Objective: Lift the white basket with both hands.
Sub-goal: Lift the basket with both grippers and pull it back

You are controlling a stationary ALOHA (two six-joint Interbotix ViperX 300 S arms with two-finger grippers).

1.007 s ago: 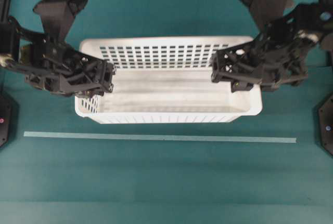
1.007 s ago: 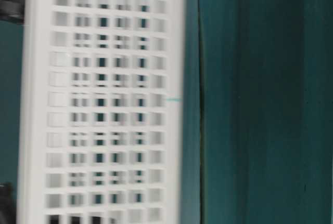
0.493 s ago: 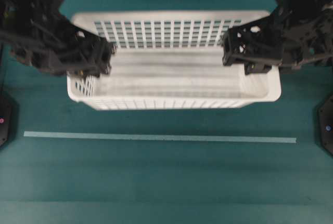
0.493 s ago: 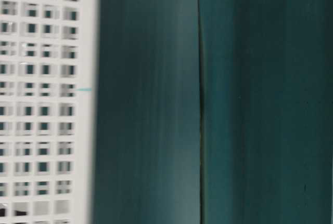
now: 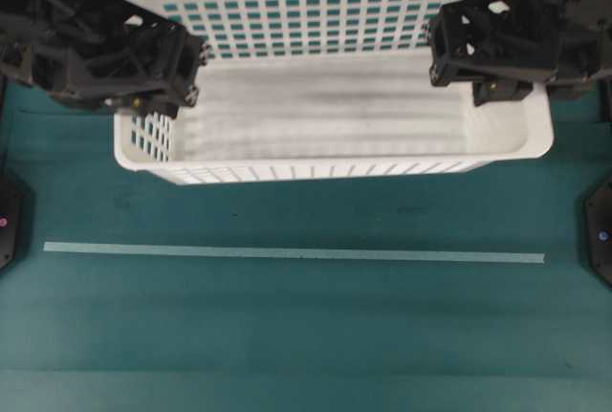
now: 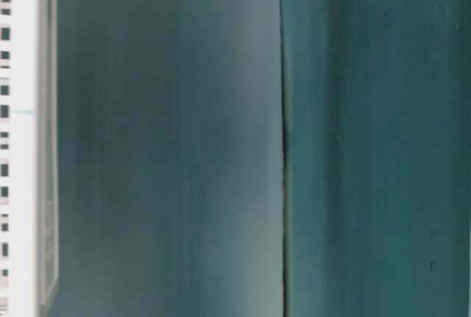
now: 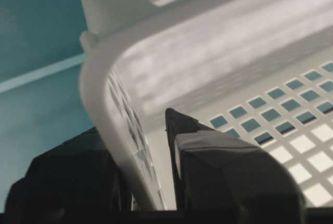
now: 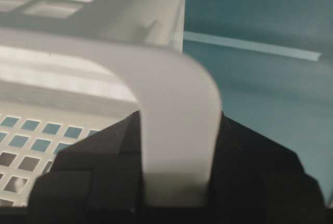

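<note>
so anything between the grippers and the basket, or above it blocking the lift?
Nothing visible. The left gripper is shut on the basket at its left end wall, one finger each side. The right gripper clamps the right rim the same way. No object shows over the basket in the overhead view.

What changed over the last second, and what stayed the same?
The white basket rose toward the overhead camera, looming larger and almost leaving the table-level view. The left tool and right tool rose with it. Both stayed clamped on its end walls; the tape line kept its place.
</note>
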